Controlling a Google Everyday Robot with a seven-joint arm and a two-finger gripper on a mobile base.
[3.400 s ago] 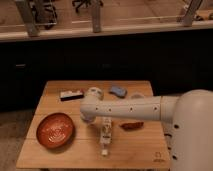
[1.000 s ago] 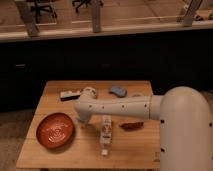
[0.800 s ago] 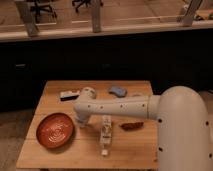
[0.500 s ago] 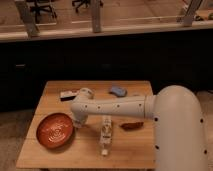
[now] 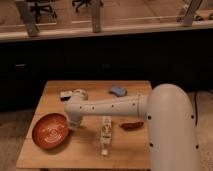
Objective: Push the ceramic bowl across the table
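Observation:
The ceramic bowl is orange-red with pale rings inside and sits near the front left corner of the light wooden table. My white arm reaches in from the right across the middle of the table. My gripper is at its left end, low over the tabletop and right against the bowl's right rim. The arm's last link hides the gripper's underside.
A long white packet lies in front of the arm. A small flat red item lies to its right. A blue item and a black-and-white item lie near the back edge. The bowl is close to the table's left edge.
The arm's end has swung left and down to the bowl's right rim. The bowl seems to have shifted slightly left. The other items have not moved.

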